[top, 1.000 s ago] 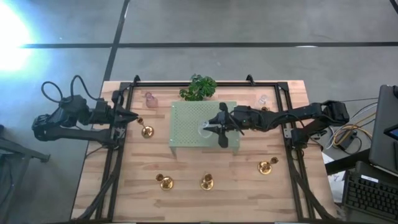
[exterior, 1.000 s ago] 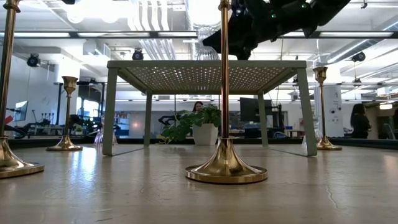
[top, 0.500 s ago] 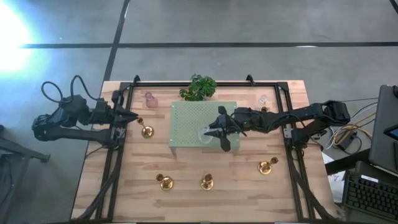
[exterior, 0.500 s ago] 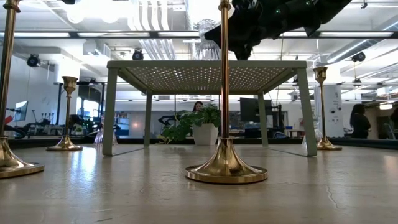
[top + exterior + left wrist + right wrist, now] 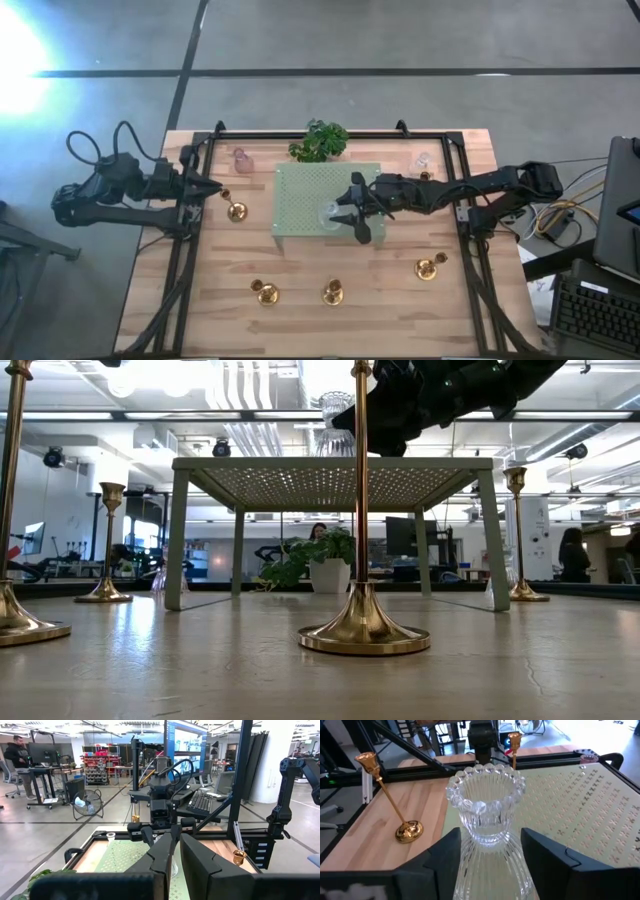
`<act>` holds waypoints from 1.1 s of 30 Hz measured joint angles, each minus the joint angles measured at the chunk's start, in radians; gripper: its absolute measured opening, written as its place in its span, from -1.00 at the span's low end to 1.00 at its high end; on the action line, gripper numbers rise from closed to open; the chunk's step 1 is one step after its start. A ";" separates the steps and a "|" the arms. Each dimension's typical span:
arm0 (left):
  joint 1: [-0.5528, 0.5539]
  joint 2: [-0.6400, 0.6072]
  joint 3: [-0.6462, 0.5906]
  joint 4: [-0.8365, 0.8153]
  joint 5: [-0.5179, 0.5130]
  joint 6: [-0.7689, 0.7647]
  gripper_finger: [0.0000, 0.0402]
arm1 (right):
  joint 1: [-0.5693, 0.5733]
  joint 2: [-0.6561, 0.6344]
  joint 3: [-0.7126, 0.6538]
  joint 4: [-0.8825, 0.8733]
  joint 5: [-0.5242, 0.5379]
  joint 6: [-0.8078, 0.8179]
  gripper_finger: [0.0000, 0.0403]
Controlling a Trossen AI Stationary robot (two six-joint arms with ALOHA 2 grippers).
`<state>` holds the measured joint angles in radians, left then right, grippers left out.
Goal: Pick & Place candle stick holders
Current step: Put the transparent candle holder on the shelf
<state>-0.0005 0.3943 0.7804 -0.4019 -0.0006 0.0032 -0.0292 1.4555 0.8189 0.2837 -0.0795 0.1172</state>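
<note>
Currently, a clear glass candle stick holder point(image 5: 485, 820) is being framed between the spread fingers of the right gripper point(image 5: 345, 212), upright on the pale green perforated stand point(image 5: 300, 200); whether the fingers are touching it cannot be told. Five brass candle stick holders are being counted in the high view: one point(image 5: 236, 211) near the left gripper point(image 5: 212, 187), three point(image 5: 264, 292) point(image 5: 333, 293) point(image 5: 429, 268) along the near side, and one point(image 5: 424, 176) by the right arm. A pink glass holder point(image 5: 241, 160) and a second clear glass holder point(image 5: 423, 159) are standing at the far corners. The left gripper's fingers are being kept narrow, almost together. One leafy plant point(image 5: 318, 140) is sitting behind the stand.
</note>
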 joint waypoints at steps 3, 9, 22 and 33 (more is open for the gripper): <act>0.000 0.000 0.000 0.000 0.000 0.000 -0.77 | 0.000 -0.013 -0.002 -0.013 0.000 -0.001 0.01; 0.000 0.000 0.000 0.000 0.000 0.000 -0.77 | 0.000 -0.075 0.001 -0.065 0.001 -0.004 0.02; 0.000 0.000 0.000 0.000 0.000 0.000 -0.77 | -0.002 -0.351 0.020 -0.324 0.202 -0.115 0.00; 0.000 0.000 0.000 0.000 0.000 0.000 -0.77 | -0.015 -0.711 0.041 -0.716 0.796 -0.116 -0.09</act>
<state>-0.0003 0.3946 0.7807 -0.4021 -0.0008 0.0029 -0.0445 0.7446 0.8603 -0.4321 0.7168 0.0014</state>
